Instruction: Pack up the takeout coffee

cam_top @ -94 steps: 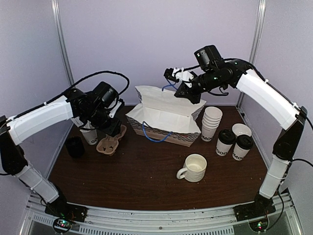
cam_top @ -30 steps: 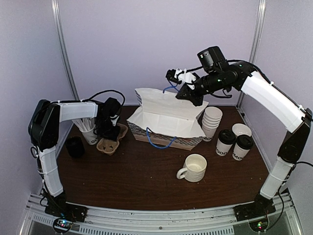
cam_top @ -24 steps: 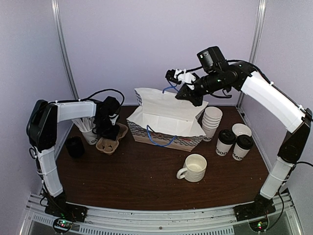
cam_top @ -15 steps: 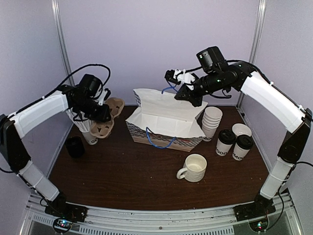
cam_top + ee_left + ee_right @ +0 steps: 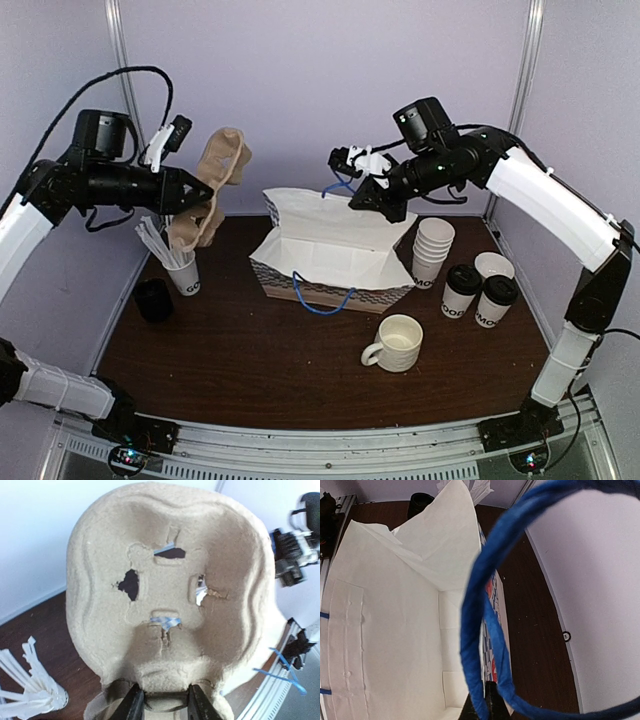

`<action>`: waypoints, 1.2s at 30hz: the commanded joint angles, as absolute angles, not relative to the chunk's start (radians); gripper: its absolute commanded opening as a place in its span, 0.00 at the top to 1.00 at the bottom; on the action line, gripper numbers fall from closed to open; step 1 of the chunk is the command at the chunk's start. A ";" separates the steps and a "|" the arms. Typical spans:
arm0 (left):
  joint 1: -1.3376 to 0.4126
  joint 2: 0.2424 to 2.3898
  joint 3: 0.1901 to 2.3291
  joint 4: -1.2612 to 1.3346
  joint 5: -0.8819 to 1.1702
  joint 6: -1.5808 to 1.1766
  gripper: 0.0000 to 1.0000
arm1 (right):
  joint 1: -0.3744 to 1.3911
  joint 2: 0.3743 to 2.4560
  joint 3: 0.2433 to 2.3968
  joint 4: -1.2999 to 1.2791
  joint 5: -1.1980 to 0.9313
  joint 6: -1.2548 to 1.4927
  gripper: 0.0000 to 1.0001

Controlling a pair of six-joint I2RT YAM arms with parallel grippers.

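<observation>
The takeout coffee, two white paper cups with black lids (image 5: pixel 462 290) (image 5: pixel 497 298), stands at the table's right, untouched. My left gripper (image 5: pixel 197 198) (image 5: pixel 162 701) is raised high at the left, shut on the narrow middle of a brown pulp cup carrier (image 5: pixel 212 190) (image 5: pixel 170 580), which hangs tilted on edge above the table. My right gripper (image 5: pixel 350 172) (image 5: pixel 487 695) is shut on the blue handle (image 5: pixel 338 184) (image 5: pixel 472 630) of the white paper bag (image 5: pixel 330 245) (image 5: pixel 390 630) and holds its mouth open. The bag's inside shows bare white.
A stack of lidless white cups (image 5: pixel 432 250) stands right of the bag, with one more open cup (image 5: pixel 494 265) behind the coffee. A white mug (image 5: pixel 398 343) sits in front. A cup of stirrers (image 5: pixel 183 272) and a black object (image 5: pixel 153 299) are at the left.
The left arm has lifted the pulp carrier off the table, up and to the left. The bag has shifted slightly left. The right gripper still holds the handle.
</observation>
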State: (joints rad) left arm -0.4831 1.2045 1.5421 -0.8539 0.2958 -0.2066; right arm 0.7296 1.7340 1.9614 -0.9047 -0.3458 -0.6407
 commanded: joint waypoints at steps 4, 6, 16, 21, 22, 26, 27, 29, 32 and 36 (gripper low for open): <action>-0.545 1.144 1.596 -0.596 0.643 -0.204 0.69 | 0.759 1.761 2.011 -0.917 -0.405 -0.598 1.00; -0.571 1.166 1.603 -0.530 0.720 -0.226 0.69 | 0.763 1.768 2.020 -0.920 -0.420 -0.585 1.00; -0.752 1.369 1.746 -0.587 0.829 -0.079 0.69 | 0.785 1.794 2.033 -0.923 -0.585 -0.496 1.00; -0.768 1.416 1.746 -0.624 0.828 -0.041 0.70 | 0.802 1.820 2.046 -0.924 -0.640 -0.469 1.00; -0.773 1.419 1.746 -0.632 0.825 -0.034 0.70 | 0.805 1.825 2.053 -0.926 -0.650 -0.462 1.00; -0.784 1.422 1.747 -0.674 0.817 -0.011 0.70 | 0.818 1.843 2.072 -0.942 -0.699 -0.447 1.00; -0.785 1.421 1.744 -0.688 0.817 -0.010 0.70 | 0.820 1.845 2.076 -0.945 -0.713 -0.443 1.00; -0.789 1.421 1.736 -0.720 0.820 -0.010 0.70 | 0.823 1.847 2.077 -0.948 -0.746 -0.426 1.00; -0.807 1.417 1.717 -0.765 0.789 0.037 0.70 | 0.829 1.849 2.080 -0.946 -0.774 -0.396 0.98; -0.824 1.414 1.709 -0.829 0.742 0.065 0.70 | 0.840 1.858 2.115 -0.954 -0.774 -0.382 0.97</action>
